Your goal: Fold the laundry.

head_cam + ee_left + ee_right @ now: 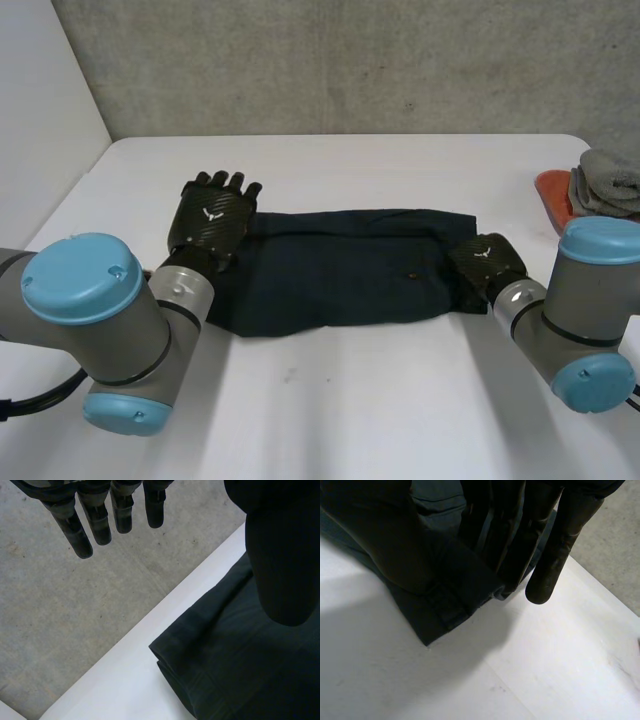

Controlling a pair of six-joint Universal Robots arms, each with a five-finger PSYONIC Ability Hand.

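White table (330, 400) before a concrete wall (350, 60) carries the dark garment (340, 265), folded into a long band across the middle from 9 to 3 o'clock. The left hand (213, 222) sits over its 9 o'clock end, fingers (100, 520) straight and holding nothing, while the right hand (486, 262) pinches the 3 o'clock end between thumb and fingers. Halving it neatly probably calls for the left to press its end flat while the right carries its end over, edges aligned.
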